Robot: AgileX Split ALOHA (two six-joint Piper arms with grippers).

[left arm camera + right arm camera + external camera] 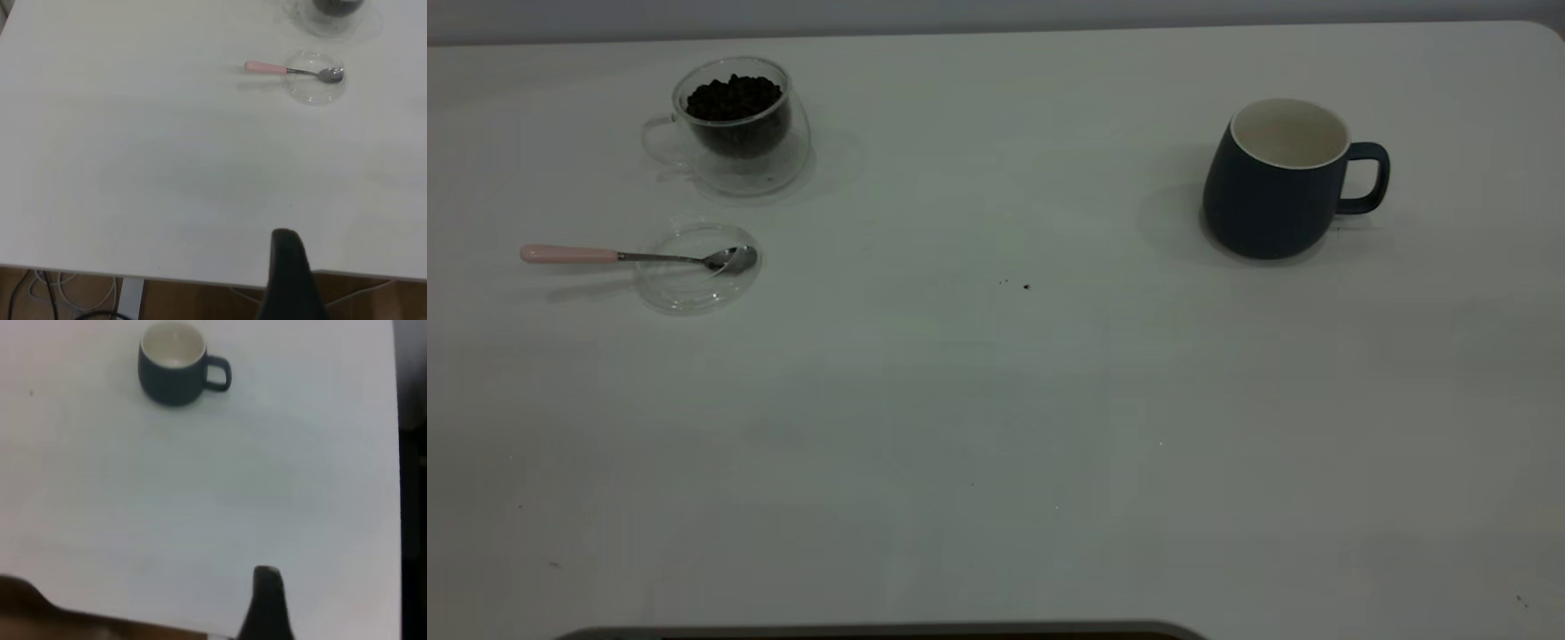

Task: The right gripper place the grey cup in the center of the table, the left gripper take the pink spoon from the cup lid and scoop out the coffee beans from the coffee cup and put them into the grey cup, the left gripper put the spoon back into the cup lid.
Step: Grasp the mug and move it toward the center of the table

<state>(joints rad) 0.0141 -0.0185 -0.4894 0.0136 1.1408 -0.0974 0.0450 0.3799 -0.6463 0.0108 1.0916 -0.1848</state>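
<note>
The grey cup (1276,187) stands upright and empty at the table's (996,427) far right, handle pointing right; it also shows in the right wrist view (175,365). The coffee cup (734,124) with coffee beans (734,98) stands at the far left. In front of it lies the cup lid (696,267) with the pink spoon (631,256) across it, bowl on the lid, pink handle sticking out left. The spoon (293,70) and lid (313,85) also show in the left wrist view. The left gripper (288,267) hovers at the table's near edge, far from the spoon. The right gripper (267,600) is at the near edge, far from the grey cup.
A few tiny dark specks (1024,286) lie near the table's middle. Neither arm shows in the exterior view. Cables (47,293) hang below the table edge in the left wrist view.
</note>
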